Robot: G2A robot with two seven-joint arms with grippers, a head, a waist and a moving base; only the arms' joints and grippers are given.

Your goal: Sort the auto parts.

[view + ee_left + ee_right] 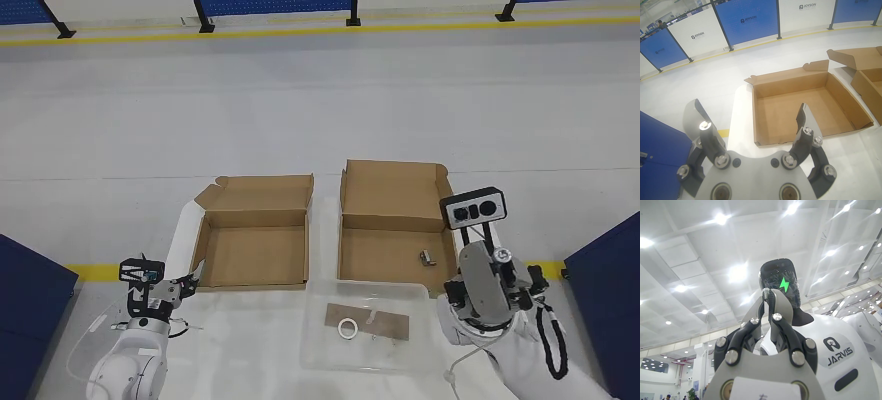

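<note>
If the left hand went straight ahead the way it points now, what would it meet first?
Hard to tell, since depth is unclear: the empty cardboard box is the thing nearest the open left hand, but whether the hand points down into it or level over it can't be made out.

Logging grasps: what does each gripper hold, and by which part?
Right gripper pinches a small metal fitting by one end; left gripper is open, empty.

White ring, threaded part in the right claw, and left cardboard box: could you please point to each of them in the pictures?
white ring (341, 328): top view, on its band.
threaded part (766, 293): right wrist view, on its threaded end.
left cardboard box (780, 109): left wrist view, on its bare floor.
</note>
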